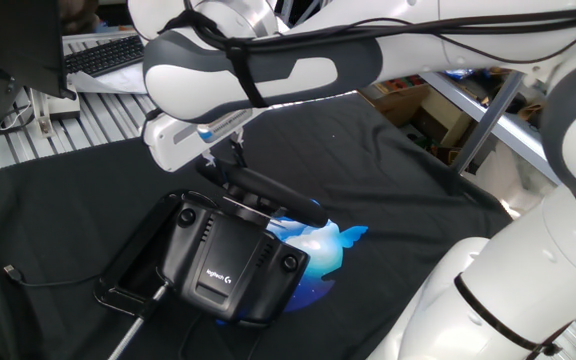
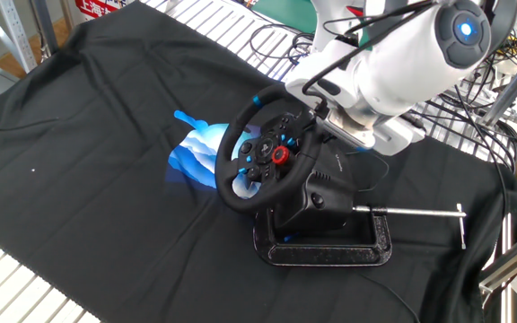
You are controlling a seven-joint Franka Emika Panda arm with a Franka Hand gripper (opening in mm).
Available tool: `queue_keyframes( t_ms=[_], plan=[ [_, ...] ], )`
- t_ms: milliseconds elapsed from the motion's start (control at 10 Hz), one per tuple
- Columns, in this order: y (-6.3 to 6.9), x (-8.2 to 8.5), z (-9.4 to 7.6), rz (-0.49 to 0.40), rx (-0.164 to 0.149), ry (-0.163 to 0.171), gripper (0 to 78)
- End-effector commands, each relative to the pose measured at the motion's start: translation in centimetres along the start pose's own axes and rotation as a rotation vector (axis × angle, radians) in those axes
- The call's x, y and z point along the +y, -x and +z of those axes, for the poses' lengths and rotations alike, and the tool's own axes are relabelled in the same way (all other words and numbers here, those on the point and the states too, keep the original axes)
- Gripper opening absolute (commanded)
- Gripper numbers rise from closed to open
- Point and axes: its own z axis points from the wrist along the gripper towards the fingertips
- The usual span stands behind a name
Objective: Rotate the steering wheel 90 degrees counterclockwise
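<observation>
The steering wheel [image 2: 232, 185] is a black padded rim with a short blue stripe near its top. In the other fixed view it faces the lower left, with coloured buttons and a red knob on its hub. In one fixed view the steering wheel [image 1: 286, 205] shows nearly edge-on behind its base. My gripper [image 2: 318, 111] is at the rim's upper right part. My gripper [image 1: 224, 160] points down there, with dark fingers [image 1: 236, 152] on either side of the rim. The contact is hidden, so I cannot tell whether it grips.
The boxy black base [image 1: 230, 262] with a white logo sits in a black frame [image 2: 330, 253] on the black cloth. A metal rod [image 2: 411, 212] sticks out to the right. A light-blue patch [image 2: 196, 148] lies beside the wheel. A cable [image 1: 38, 281] runs off the base. Wire racks border the table.
</observation>
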Motion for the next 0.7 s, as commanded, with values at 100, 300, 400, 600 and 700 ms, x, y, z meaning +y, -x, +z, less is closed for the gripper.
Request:
queue_keyframes(
  t_ms=[100,300,400,600,700],
  plan=[
    [-0.43,0.00,0.82,-0.006,0.002,0.001,1.2],
    [-0.51,-0.05,0.89,-0.007,-0.003,0.000,1.2],
    [-0.68,-0.18,1.04,-0.011,-0.011,0.004,1.2],
    [-0.79,-0.33,1.18,-0.010,-0.014,0.011,1.2],
    [-0.79,-0.33,1.18,-0.008,-0.010,0.014,1.2]
  ],
)
